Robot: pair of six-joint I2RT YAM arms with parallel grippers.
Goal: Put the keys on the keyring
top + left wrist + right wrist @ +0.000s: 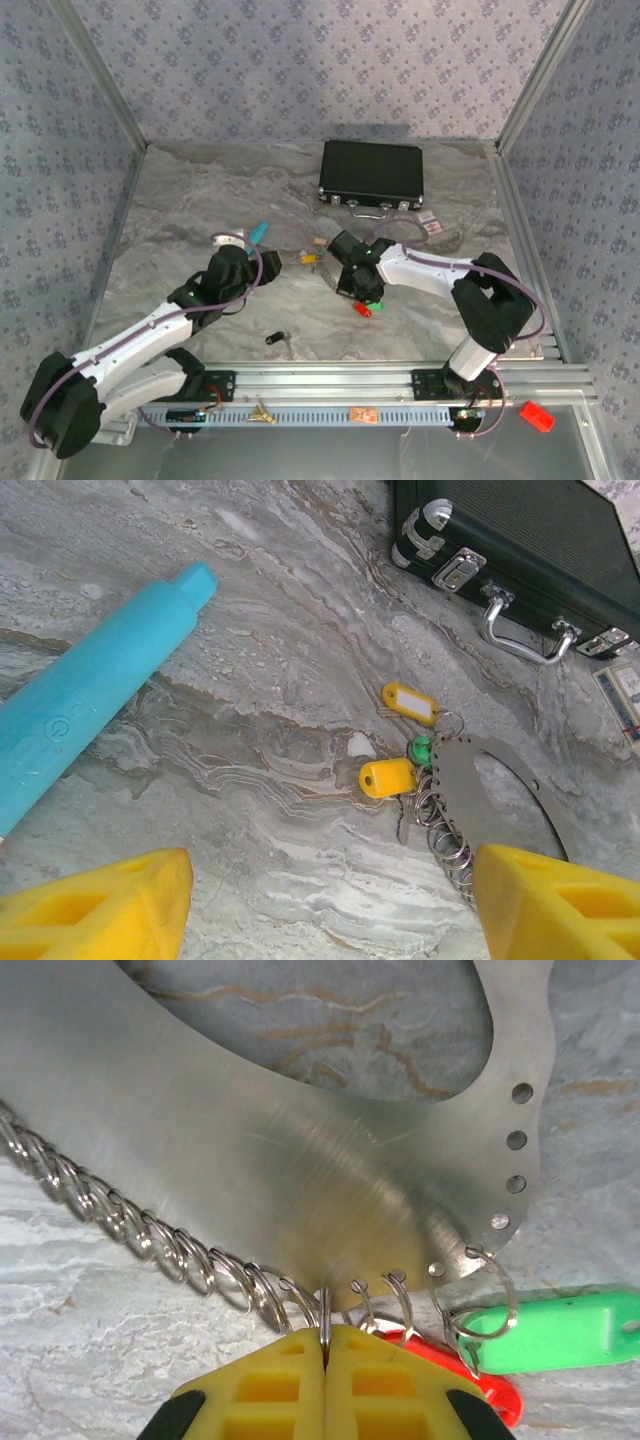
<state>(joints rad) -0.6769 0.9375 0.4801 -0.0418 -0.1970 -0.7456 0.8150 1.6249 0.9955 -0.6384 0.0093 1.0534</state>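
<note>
Between the pressed-together fingertips of the right claw [325, 1345] sits one small ring of the flat metal keyring [250, 1160]; a green tag [560, 1330] lies just right. Ahead of the spread left claw [330, 885], yellow-headed keys [387, 777] lie beside the keyring.

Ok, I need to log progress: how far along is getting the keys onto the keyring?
Done: a green tag and a red tag hang from rings on the keyring. In hand: the right pincer is shut on one small ring; the left pincer is open above the table. Left: the yellow-tagged keys lie beside it; whether they're attached is unclear.
</note>
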